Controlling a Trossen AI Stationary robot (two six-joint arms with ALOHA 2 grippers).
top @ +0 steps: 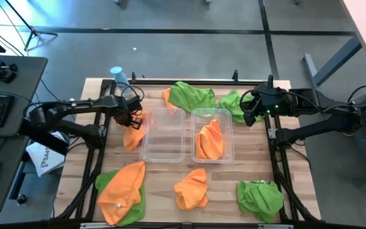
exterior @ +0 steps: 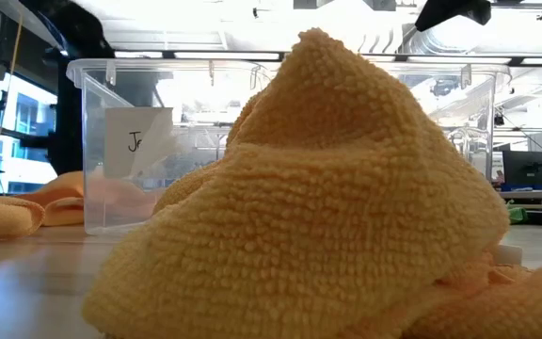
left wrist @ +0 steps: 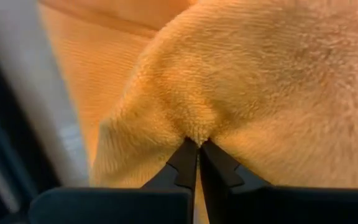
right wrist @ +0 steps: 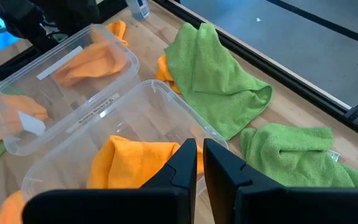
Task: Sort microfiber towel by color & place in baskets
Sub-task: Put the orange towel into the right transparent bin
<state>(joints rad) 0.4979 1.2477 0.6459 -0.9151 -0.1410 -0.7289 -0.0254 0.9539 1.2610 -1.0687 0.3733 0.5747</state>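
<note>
Orange microfiber towel [top: 133,135] pinched by the left gripper [top: 132,119] beside the left basket [top: 164,135].
Its fingers [left wrist: 185,163] press together on a fold of the cloth, which hangs at that empty basket's outer wall. The right gripper [top: 254,105], fingers pressed together and holding nothing, waits near the right basket [top: 227,127] holding one orange towel [top: 210,141] on the bench [top: 221,184].

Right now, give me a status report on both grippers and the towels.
Left gripper shut on an orange microfiber towel, beside the empty clear plastic basket. Right gripper shut, empty, above the other clear basket, holding one orange towel. Nothing blocking.
</note>
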